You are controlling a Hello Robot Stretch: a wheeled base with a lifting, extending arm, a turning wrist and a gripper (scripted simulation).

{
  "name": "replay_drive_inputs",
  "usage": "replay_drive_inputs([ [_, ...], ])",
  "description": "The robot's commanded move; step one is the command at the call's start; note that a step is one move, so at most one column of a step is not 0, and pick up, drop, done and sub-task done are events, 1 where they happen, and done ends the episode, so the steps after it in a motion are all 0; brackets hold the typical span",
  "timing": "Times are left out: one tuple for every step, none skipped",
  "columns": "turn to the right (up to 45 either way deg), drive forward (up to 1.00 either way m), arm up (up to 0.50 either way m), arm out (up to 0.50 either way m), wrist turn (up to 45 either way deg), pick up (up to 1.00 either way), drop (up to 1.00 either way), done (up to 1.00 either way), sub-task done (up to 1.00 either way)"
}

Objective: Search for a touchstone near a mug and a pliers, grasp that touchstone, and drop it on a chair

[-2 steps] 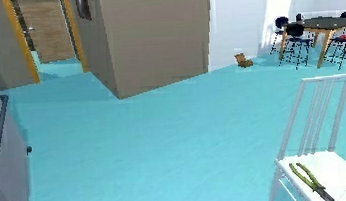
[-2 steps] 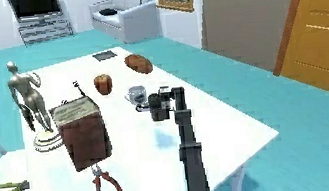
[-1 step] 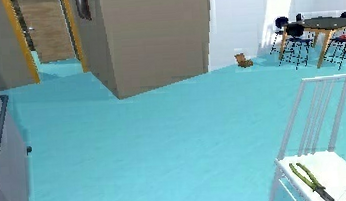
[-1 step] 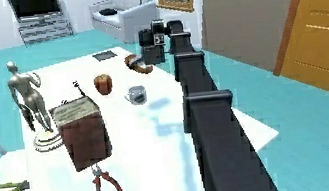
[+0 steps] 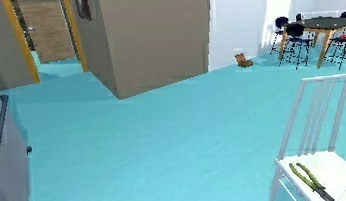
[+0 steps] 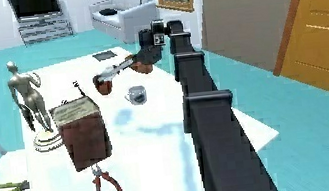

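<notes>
Well, green-handled pliers [image 6: 5, 187]: lying on the seat of a white slatted chair [image 5: 335, 164], far left of my gripper and much nearer the robot.
Silver figure statue [image 6: 22, 97]: upright on the white table [image 6: 161, 134], well left of the gripper.
Brown wooden box [image 6: 82, 140]: on the table beside the statue, left of the gripper and closer in.
Red-handled pliers [image 6: 106, 182]: flat on the table just in front of the box, well back from the gripper.
Dark reddish-brown lump [image 6: 101, 84]: right at the gripper's fingertips; I cannot tell if it is something they touch or part of the fingers themselves.
Gripper [image 6: 118, 68]: fingers point left over the table; I cannot tell whether it holds anything.
Small grey mug [image 6: 135, 94]: on the table just nearside of the gripper, near the lump.
Dark square arm [image 6: 209, 109]: runs across the table behind the gripper.
</notes>
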Motion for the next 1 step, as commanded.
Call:
replay_drive_inputs([
  [0.0, 0.00, 0.00, 0.00, -45.0, 0.00, 0.00, 0.00, 0.00],
])
